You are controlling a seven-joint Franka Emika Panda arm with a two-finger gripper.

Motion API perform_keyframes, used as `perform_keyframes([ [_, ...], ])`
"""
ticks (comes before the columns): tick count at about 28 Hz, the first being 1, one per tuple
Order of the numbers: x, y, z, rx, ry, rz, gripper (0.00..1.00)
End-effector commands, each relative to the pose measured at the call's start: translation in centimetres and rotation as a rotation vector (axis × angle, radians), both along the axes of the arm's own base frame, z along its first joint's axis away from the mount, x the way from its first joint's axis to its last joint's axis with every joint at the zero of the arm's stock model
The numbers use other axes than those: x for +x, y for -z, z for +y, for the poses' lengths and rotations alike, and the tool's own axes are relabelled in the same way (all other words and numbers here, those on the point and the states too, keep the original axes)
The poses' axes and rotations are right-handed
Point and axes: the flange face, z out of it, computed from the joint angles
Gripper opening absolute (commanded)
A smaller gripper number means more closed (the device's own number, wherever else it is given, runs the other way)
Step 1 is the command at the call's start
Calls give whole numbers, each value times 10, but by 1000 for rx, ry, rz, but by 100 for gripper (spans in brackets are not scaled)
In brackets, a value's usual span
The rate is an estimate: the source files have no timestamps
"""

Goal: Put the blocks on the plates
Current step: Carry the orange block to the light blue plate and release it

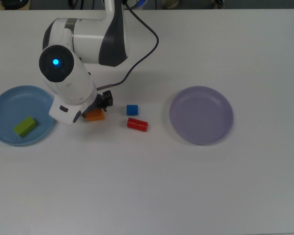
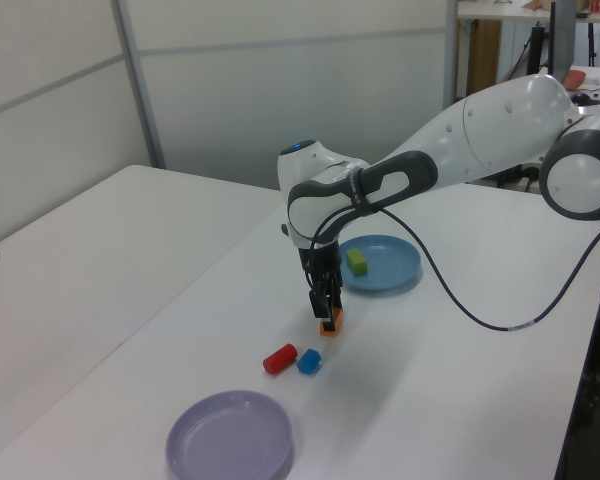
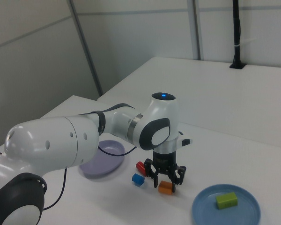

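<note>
The orange block (image 1: 94,116) lies on the white table, and my gripper (image 3: 166,182) hangs open right over it, a finger on either side (image 2: 327,312). To the top view's right of it sit the blue cube (image 1: 132,109) and the red piece (image 1: 137,124). The green block (image 1: 25,126) rests on the light blue plate (image 1: 0,100) at the top view's left. The lavender plate (image 1: 201,115) holds nothing. In the top view my arm hides most of the gripper (image 1: 94,111). The right view shows the orange block (image 3: 166,187) between the spread fingers.
The white arm (image 1: 83,44) with its black cable reaches in from the top view's upper edge. The table (image 1: 152,186) is otherwise bare white surface. Wall panels stand beyond the table in the left view.
</note>
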Motion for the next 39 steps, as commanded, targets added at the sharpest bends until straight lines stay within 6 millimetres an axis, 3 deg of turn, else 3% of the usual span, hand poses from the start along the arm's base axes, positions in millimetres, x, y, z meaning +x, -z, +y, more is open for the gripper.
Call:
perform_keyframes([
  [1,-2,4,2,-31,3,-10,52],
  [7,-2,-14,-9,-35,9,-28,31],
  [12,-8,-48,-45,-37,64,-75,31],
  [15,-11,-66,-80,-40,97,-107,31],
  [19,-23,-65,-130,-40,136,-112,31],
  [22,-28,-60,-149,-38,139,-111,31],
  [28,-43,-30,-194,-20,193,-79,31],
  [33,-45,-19,-201,-13,186,-74,32],
  [35,-45,-19,-201,-11,188,-74,39],
  [37,-45,-20,-201,-6,191,-77,60],
  [39,-44,-20,-200,-5,190,-78,66],
])
